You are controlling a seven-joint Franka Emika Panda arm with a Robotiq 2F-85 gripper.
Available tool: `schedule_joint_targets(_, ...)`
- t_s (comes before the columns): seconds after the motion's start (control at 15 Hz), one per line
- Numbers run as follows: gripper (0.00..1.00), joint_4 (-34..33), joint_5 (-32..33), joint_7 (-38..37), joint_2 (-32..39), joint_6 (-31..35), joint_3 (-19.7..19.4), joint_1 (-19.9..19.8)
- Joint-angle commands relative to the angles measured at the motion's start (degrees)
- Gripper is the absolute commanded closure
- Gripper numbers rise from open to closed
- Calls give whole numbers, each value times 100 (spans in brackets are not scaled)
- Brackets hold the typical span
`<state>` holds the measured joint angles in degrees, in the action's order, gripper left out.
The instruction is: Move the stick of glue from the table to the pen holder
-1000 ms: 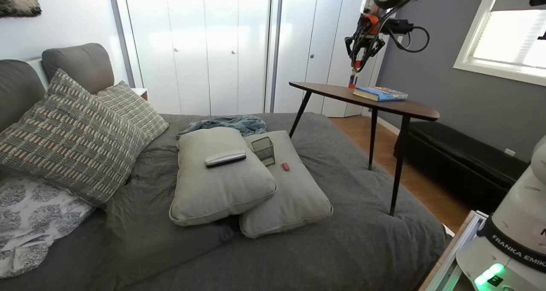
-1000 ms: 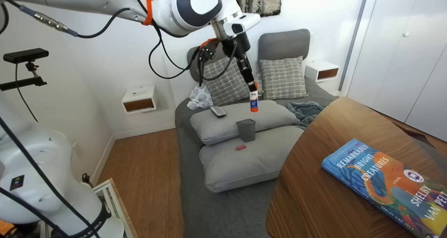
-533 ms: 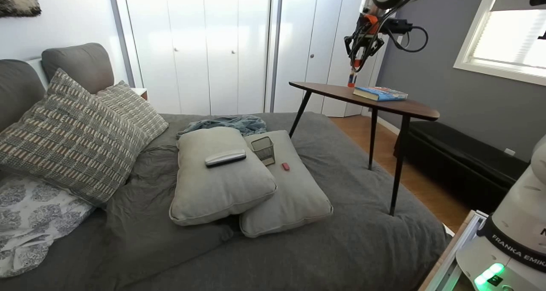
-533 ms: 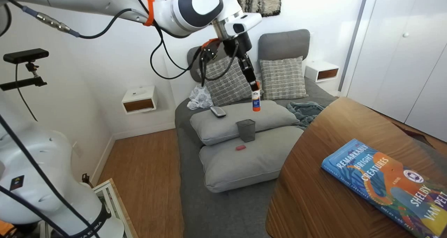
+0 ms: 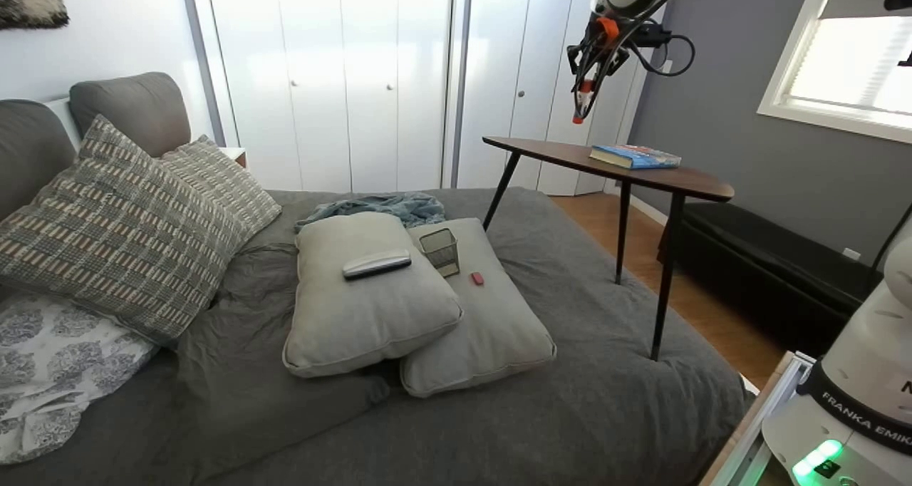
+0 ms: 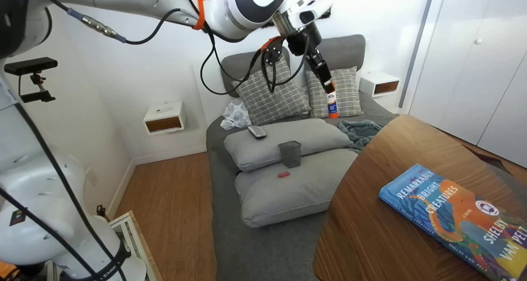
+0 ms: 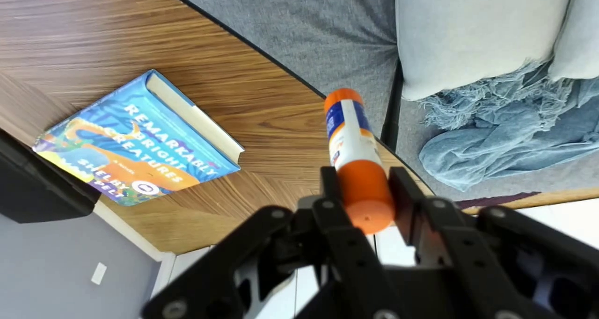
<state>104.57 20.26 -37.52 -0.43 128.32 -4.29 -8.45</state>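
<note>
1. So our end effector [image 7: 364,181] had its fingers pinched on one orange end of the glue stick [image 6: 332,103], snug by the look of it.
2. The stick hung higher than the tabletop [image 6: 370,219], slightly tilted, not touching it; over it or just past its edge, we couldn't tell.
3. Our pen holder [image 6: 290,154] sat on the pillows [image 6: 296,192], well apart from the tabletop and lower.
4. We figured that was mid-carry: pick done, placing not yet.
5. Next we probably needed to head away from the tabletop, straighten the stick above the holder, lower it, let go.
</note>
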Motion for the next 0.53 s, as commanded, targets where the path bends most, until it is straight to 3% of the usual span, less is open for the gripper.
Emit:
schedule_joint_targets(0.0, 70, -4, -8, 12, -3, -15, -73, 71)
schedule_joint_targets(0.07, 70, -1, -8, 12, -9, -15, -74, 70)
schedule_joint_targets(0.13, 92, 0, -8, 12, -9, -16, -74, 70)
schedule_joint_targets(0.47, 92, -242, 965, 150, 178, -40, 212, 421)
